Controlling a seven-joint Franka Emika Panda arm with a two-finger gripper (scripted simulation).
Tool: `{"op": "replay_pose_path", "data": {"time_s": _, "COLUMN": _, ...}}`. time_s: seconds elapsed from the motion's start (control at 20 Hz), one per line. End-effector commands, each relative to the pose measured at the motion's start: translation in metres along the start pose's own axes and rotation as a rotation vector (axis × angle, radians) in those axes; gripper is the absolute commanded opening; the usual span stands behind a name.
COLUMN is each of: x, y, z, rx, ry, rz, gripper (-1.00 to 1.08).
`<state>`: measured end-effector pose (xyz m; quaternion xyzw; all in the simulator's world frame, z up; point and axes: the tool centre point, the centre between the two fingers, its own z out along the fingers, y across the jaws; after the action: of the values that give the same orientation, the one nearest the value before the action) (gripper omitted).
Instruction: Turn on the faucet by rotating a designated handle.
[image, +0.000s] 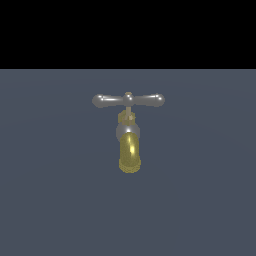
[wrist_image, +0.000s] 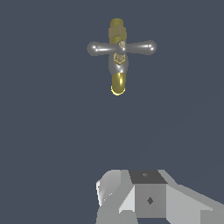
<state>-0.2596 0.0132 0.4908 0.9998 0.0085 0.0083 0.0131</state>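
The faucet (image: 129, 147) stands alone on the flat grey-blue floor in the middle of the exterior view, its shiny yellow-brass spout pointing toward the camera. On its brass stem sits the handle (image: 128, 100), a thin silver crossbar lying level from the exterior view's left to right. My gripper does not show in the exterior view. The wrist view shows the faucet (wrist_image: 118, 81) and the handle (wrist_image: 121, 47) from above, well away from the gripper (wrist_image: 144, 197). Only pale grey blocks of the gripper show at the picture's edge, touching nothing, and its finger gap is not visible.
The grey-blue floor (image: 50, 200) stretches around the faucet on all sides, with a black background above its far edge. No other object is in view.
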Motion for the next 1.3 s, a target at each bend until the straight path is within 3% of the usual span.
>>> {"op": "replay_pose_path", "data": {"time_s": 0.0, "x": 0.000, "y": 0.000, "z": 0.000, "rx": 0.000, "ry": 0.000, "rz": 0.000, "gripper": -1.00}}
{"op": "replay_pose_path", "data": {"time_s": 0.6, "x": 0.003, "y": 0.012, "z": 0.016, "rx": 0.002, "ry": 0.000, "rz": -0.084, "gripper": -1.00}}
{"op": "replay_pose_path", "data": {"time_s": 1.25, "x": 0.021, "y": 0.050, "z": 0.067, "rx": 0.007, "ry": 0.001, "rz": -0.350, "gripper": -1.00}}
